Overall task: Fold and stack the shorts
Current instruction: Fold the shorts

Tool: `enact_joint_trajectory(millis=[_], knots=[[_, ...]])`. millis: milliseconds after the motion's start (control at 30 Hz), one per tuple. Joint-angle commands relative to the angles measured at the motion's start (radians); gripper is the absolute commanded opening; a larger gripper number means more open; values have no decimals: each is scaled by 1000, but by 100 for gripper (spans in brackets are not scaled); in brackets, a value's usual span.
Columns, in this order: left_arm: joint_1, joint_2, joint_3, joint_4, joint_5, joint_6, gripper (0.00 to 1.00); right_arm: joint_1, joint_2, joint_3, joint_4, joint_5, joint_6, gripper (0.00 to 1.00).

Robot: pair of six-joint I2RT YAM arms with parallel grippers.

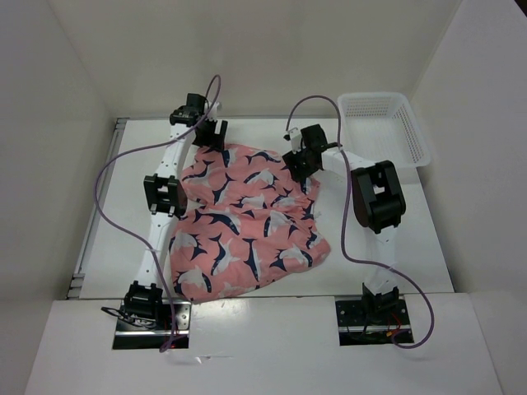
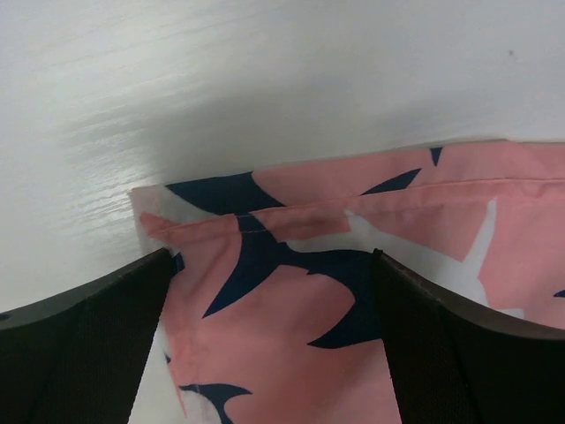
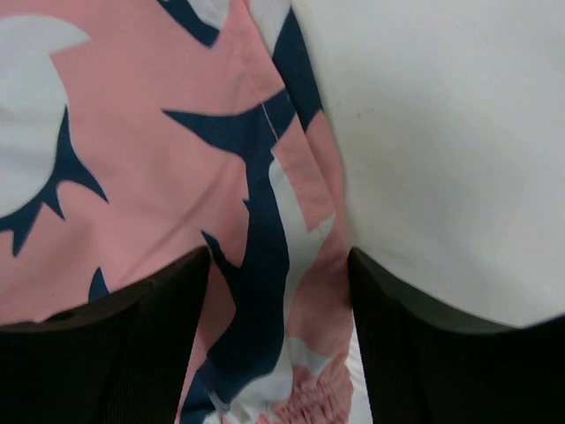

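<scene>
Coral shorts (image 1: 247, 222) (basket (image 1: 375, 96) overhead only)

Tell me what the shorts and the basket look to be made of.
The shorts: thin printed fabric, probably a light synthetic or cotton, matte; it creases softly and shows a stitched hem. The basket: white plastic by the look, with moulded mesh walls and a stiff rim.

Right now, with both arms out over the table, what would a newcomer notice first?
The coral shark-print shorts, spread rumpled across the middle of the table. Next, the two claws at their far edge: the left claw at the far-left corner, the right claw at the far-right, both open over the fabric. A white basket sits empty at the table's far right corner.
</scene>
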State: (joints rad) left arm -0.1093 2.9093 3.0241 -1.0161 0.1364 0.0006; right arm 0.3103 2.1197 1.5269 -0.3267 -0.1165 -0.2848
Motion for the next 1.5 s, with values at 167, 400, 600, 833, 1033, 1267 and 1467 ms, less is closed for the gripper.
enact_joint_trajectory(millis=[167, 400, 600, 833, 1033, 1267, 1467], knots=[[14, 36, 6, -50, -135, -1, 81, -11, 25, 9, -12, -25, 7, 70], [-6, 82, 70, -79, -124, -1, 0, -11, 36, 9, -12, 6, 7, 15], [14, -27, 108, 69, -112, -1, 0, -11, 14, 119, 52, 153, 7, 0], [42, -252, 108, 197, -23, -1, 0, 2, -49, 265, 37, 190, -48, 0], [33, -347, 108, -51, 43, -1, 0, 85, -208, 79, 17, 210, -188, 0], [14, -621, -236, -279, 148, -1, 0, 95, -435, -167, 37, 275, -269, 0], [-85, -1131, -1061, -125, 138, -1, 0, 95, -598, -341, 3, 224, -341, 0]])
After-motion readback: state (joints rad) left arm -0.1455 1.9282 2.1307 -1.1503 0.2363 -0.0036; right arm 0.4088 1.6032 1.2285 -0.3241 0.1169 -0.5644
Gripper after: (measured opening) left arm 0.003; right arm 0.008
